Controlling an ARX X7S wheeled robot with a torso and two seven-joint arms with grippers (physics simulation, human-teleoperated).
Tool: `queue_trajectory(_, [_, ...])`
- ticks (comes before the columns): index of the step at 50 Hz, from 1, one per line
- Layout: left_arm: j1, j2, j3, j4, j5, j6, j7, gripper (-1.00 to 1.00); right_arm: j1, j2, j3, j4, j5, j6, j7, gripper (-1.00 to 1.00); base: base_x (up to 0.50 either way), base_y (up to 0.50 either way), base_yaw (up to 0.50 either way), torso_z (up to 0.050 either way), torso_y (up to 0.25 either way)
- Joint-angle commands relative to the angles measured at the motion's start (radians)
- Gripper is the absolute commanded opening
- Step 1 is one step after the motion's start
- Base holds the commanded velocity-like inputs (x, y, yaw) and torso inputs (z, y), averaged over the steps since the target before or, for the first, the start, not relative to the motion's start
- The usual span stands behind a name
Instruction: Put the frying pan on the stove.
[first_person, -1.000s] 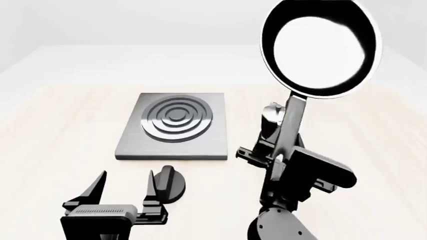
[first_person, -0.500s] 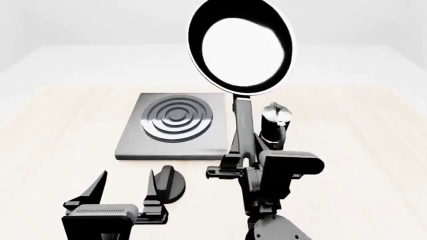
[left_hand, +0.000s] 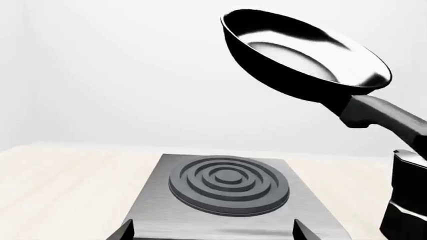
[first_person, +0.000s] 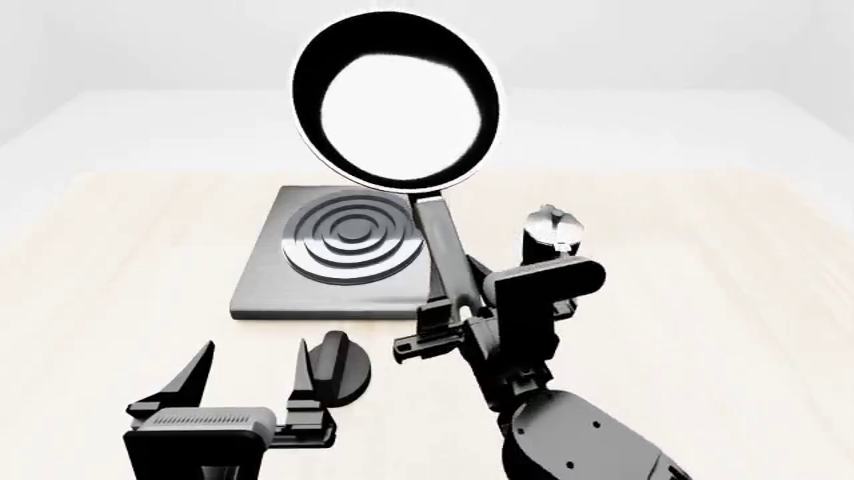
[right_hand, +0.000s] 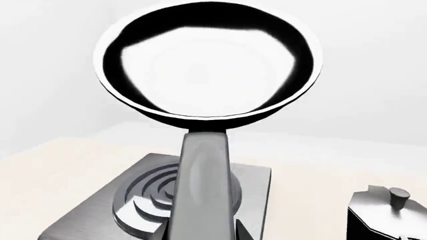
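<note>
Pan (first_person: 395, 100) is held aloft above the stove (first_person: 350, 262), carried high so it clears the burner before lowering. Left of the stove's front, the left gripper (first_person: 251, 378) is kept spread and idle; right of it, the right gripper (first_person: 454, 318) is clamped on the handle (first_person: 447, 245).

The frying pan (first_person: 395, 100) hides the stove's (first_person: 267, 285) far edge. The pan's handle end is buried inside the right gripper (first_person: 451, 318). The moka pot (right_hand: 387, 215) is well inside the frame.
</note>
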Motion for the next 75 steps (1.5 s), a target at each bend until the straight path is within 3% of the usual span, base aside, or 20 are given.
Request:
queue_trajectory(1, [-0.003,-0.001,0.004,-0.002,0.000,0.000,-0.003,1.00,0.112,0.022,0.010,0.027,-0.014,0.070,-0.118,-1.00,0.00,0.00,0.00,0.000,0.000])
queue_trajectory(34, [-0.004,-0.010,0.006,0.001,-0.008,0.001,-0.013,1.00,0.257,0.050,-0.018,0.079,0.096,0.283,-0.203,-1.00,0.00,0.00,0.00,0.000,0.002])
queue_trajectory(75, [-0.011,-0.015,0.016,-0.005,-0.011,0.003,-0.023,1.00,0.285,0.004,-0.068,0.237,0.082,0.299,-0.271,-1.00,0.00,0.00,0.00,0.000,0.002])
